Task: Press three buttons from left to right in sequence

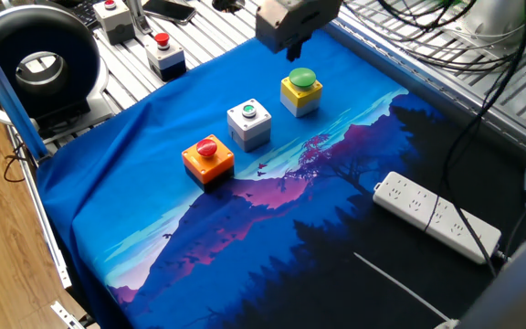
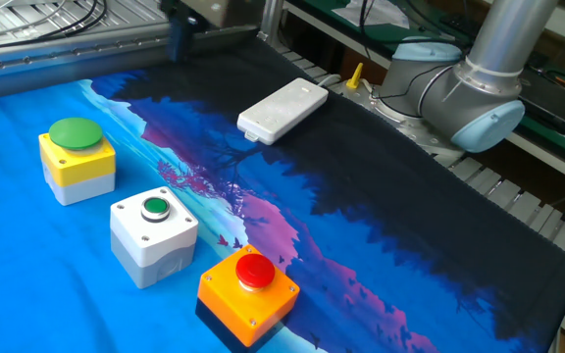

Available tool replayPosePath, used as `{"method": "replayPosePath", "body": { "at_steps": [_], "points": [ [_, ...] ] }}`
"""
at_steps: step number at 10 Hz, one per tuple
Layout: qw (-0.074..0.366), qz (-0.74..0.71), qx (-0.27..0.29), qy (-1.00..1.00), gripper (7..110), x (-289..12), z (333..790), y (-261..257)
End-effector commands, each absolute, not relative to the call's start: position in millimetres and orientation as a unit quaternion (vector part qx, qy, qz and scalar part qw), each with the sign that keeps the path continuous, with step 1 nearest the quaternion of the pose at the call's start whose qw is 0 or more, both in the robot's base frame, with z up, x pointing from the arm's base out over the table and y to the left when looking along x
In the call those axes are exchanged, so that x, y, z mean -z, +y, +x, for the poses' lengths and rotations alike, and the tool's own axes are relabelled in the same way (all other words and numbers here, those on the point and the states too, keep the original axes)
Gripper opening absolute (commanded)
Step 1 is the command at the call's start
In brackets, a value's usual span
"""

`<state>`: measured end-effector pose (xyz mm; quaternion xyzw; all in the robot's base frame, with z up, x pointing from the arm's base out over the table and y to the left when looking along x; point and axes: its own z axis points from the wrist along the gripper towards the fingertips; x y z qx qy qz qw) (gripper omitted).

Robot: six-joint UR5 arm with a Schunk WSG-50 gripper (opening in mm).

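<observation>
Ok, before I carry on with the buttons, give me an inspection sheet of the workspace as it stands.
Surface: table covered by a blue landscape-print cloth, lying flat.
Job's things: orange box with red button, light grey box with small green button, yellow box with large green button, in a diagonal row, apart from one another, upright.
Clutter: white power strip on the cloth; two grey boxes with red buttons off the cloth.
Grippers: gripper raised above the cloth, behind the yellow box, touching nothing; fingers nearly closed.
Cables: black cables across the slatted surface at the back.
Surroundings: black round device, arm's grey base joint.
</observation>
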<state>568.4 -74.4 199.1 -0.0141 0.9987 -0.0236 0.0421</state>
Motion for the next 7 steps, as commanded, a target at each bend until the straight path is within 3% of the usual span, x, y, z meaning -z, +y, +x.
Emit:
{"method": "replayPosePath", "body": {
  "at_steps": [1, 7],
  "points": [
    [0.053, -0.044, 0.030, 0.997, 7, -184.1, 586.5, -100.9],
    [0.077, -0.064, 0.030, 0.995, 7, -155.7, 599.2, -122.3]
  ]
}}
